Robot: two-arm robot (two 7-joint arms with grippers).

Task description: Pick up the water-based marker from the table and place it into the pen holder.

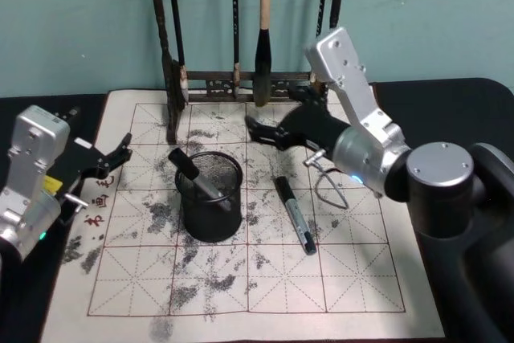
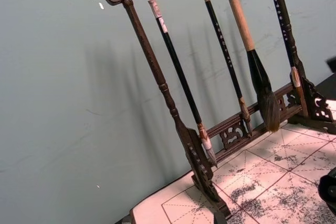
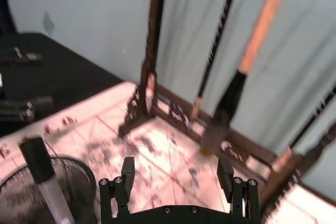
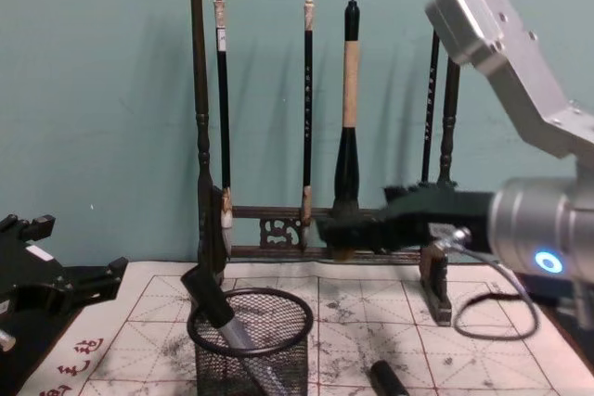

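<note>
A black water-based marker with a grey label lies on the white mat, just right of the pen holder; its cap end shows in the chest view. The black mesh pen holder stands mid-mat with another marker leaning inside it. My right gripper hovers open and empty above the mat, behind the holder, near the brush rack. My left gripper rests open at the mat's left edge.
A tall dark wooden brush rack with several hanging brushes stands along the mat's far edge, close behind my right gripper. The dark table extends around the ink-stained mat. A cable loop hangs under the right wrist.
</note>
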